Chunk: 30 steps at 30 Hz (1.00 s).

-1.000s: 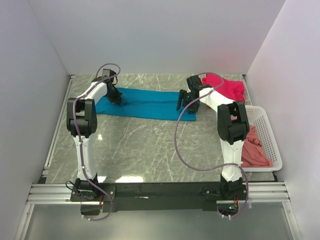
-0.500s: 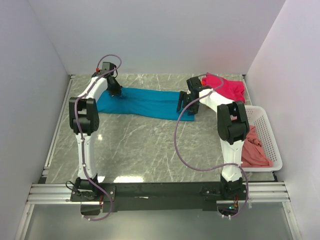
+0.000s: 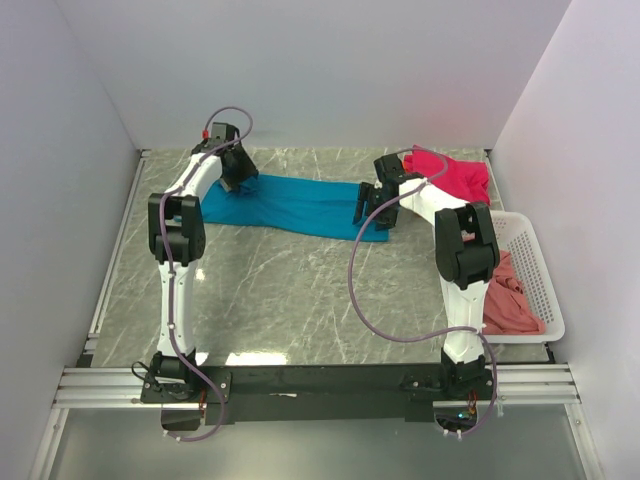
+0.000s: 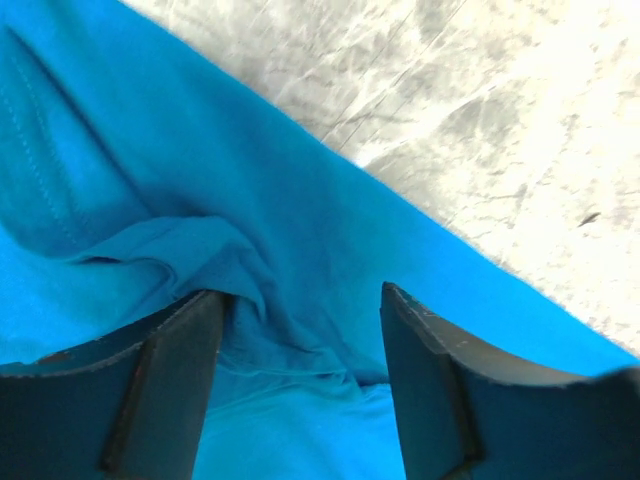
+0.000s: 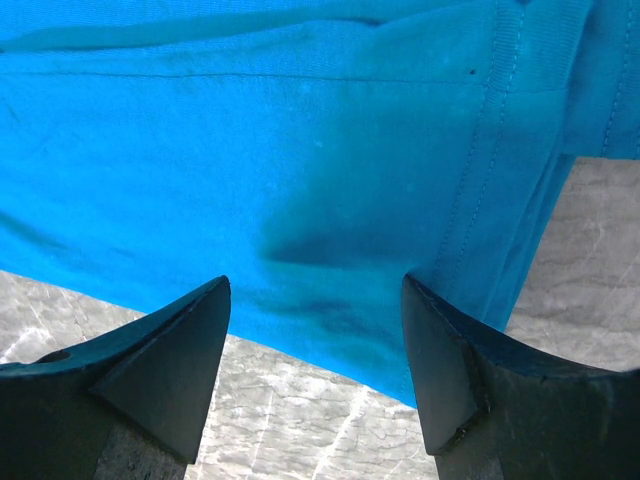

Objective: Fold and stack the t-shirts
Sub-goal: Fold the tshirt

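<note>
A teal-blue t-shirt (image 3: 290, 207) lies folded into a long strip across the far part of the marble table (image 3: 270, 290). My left gripper (image 3: 238, 172) hovers at its left far end, open, with only loose blue cloth (image 4: 150, 200) under the parted fingers (image 4: 170, 390). At the strip's right end my right gripper (image 3: 372, 208) stands open over the near hem (image 5: 330, 300). A magenta-pink t-shirt (image 3: 455, 175) lies bunched at the far right. A dusty salmon-pink t-shirt (image 3: 505, 300) sits in the basket.
A white lattice basket (image 3: 535, 270) stands at the table's right edge, beside the right arm. White walls close in the left, far and right sides. A metal rail (image 3: 320, 385) carries both arm bases at the near edge.
My left gripper went from shut to open, letting go of the teal-blue shirt's left end, and shifted toward the far wall and slightly right. The right arm stayed still.
</note>
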Each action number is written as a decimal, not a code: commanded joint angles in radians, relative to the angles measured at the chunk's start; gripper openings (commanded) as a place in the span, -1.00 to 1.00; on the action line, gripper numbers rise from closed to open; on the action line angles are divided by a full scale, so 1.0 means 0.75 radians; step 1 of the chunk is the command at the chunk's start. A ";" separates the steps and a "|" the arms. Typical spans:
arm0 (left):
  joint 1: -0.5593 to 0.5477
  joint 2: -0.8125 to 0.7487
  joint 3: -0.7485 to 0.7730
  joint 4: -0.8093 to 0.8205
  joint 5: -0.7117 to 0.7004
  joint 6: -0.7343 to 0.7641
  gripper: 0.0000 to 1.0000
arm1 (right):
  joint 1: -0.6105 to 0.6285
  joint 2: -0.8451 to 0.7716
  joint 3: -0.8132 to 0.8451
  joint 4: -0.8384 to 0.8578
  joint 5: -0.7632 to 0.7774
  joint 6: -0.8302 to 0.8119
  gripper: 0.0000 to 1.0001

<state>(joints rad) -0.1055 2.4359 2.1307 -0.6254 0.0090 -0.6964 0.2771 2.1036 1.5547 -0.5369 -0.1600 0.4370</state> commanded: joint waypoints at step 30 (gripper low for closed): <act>0.018 -0.489 -0.468 0.329 -0.025 -0.008 0.99 | -0.010 -0.117 0.032 -0.010 0.011 -0.024 0.51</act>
<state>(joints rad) -0.0937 2.1345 1.8626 -0.3744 -0.0299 -0.7097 0.2768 2.0819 1.5539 -0.5476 -0.1478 0.4252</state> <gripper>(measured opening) 0.992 0.757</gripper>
